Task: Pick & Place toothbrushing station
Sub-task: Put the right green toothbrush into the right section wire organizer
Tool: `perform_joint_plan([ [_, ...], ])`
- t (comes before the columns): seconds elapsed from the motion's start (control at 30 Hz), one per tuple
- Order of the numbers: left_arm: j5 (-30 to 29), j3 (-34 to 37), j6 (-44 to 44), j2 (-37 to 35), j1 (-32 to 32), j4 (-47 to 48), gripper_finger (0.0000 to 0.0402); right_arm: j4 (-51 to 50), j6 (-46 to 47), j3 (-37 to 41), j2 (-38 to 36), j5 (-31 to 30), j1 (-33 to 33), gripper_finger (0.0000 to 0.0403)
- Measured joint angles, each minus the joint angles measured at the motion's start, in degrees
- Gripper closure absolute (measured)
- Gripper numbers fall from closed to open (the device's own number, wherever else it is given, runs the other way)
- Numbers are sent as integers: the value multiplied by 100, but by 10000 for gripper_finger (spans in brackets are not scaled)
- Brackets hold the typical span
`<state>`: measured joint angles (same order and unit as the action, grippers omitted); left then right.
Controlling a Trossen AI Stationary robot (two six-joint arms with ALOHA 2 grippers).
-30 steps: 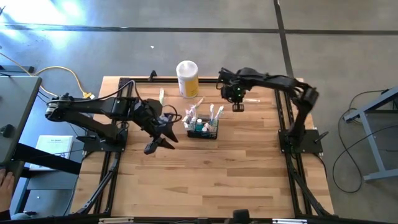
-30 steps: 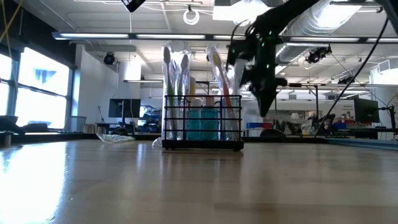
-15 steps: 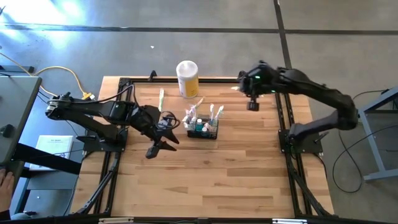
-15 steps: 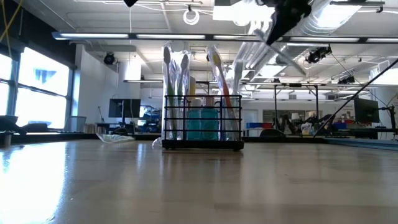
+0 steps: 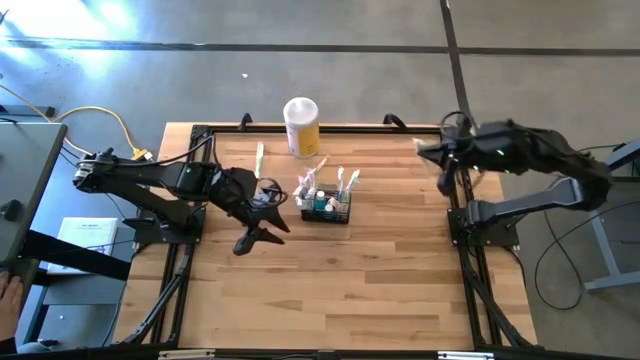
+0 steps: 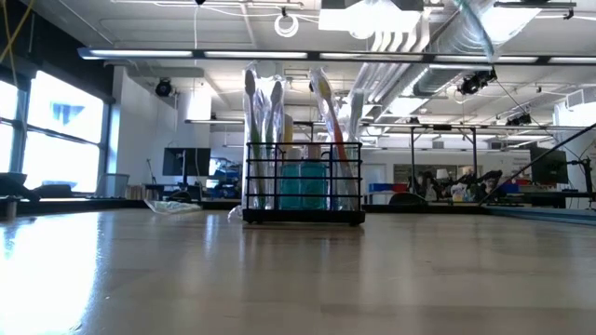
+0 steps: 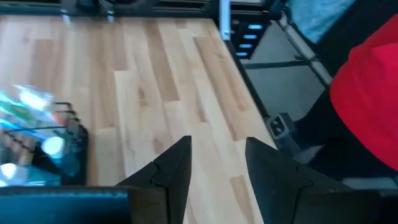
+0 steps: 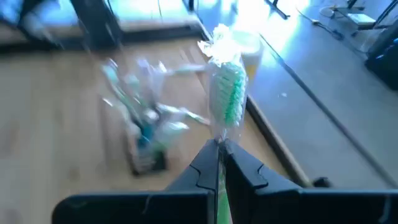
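The toothbrushing station, a small black wire-mesh basket (image 5: pixel 326 206) holding several wrapped toothbrushes and a teal item, stands on its base at the table's middle; it also shows in the low view (image 6: pixel 303 191) and at the edge of the left wrist view (image 7: pixel 50 149). My left gripper (image 5: pixel 259 236) is open and empty just left of the basket (image 7: pixel 217 168). My right gripper (image 5: pixel 432 152) is raised near the table's far right edge, shut on a wrapped green-bristled toothbrush (image 8: pixel 227 93). My right gripper pinches the toothbrush's handle (image 8: pixel 219 148) between its two fingers. The brush runs along the fingers, and its wrapped bristle end (image 8: pixel 229 87) sticks out forward past the fingertips. It is lifted clear of the table.
A tall yellow-and-white canister (image 5: pixel 301 125) stands at the far edge behind the basket. One loose toothbrush (image 5: pixel 259 155) lies on the table left of the canister. Bare wood lies near and right of the basket. A red shape (image 7: pixel 373 81) shows beyond the table's edge.
My right gripper has drawn away from the basket toward the table's right edge and risen out of the low view, carrying the toothbrush with it. The basket has stayed in place.
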<state>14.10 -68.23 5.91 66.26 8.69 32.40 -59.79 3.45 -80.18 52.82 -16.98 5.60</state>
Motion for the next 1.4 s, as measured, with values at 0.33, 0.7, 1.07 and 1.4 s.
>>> perform_joint_plan([
  [0.33,635,0,136,-8,551,322,254,1139,1471,498,-16,-1600,-2082,399],
  [0.7,96,-2,124,-8,1596,-43,254,3405,1792,1273,1095,-3613,-3683,399],
  [1.07,-597,-7,-114,-8,1993,-632,254,6166,1162,2113,1958,-4165,-3687,399],
  [1.4,-615,218,412,-8,2104,-967,254,7862,1043,3179,2004,-3601,-2819,399],
])
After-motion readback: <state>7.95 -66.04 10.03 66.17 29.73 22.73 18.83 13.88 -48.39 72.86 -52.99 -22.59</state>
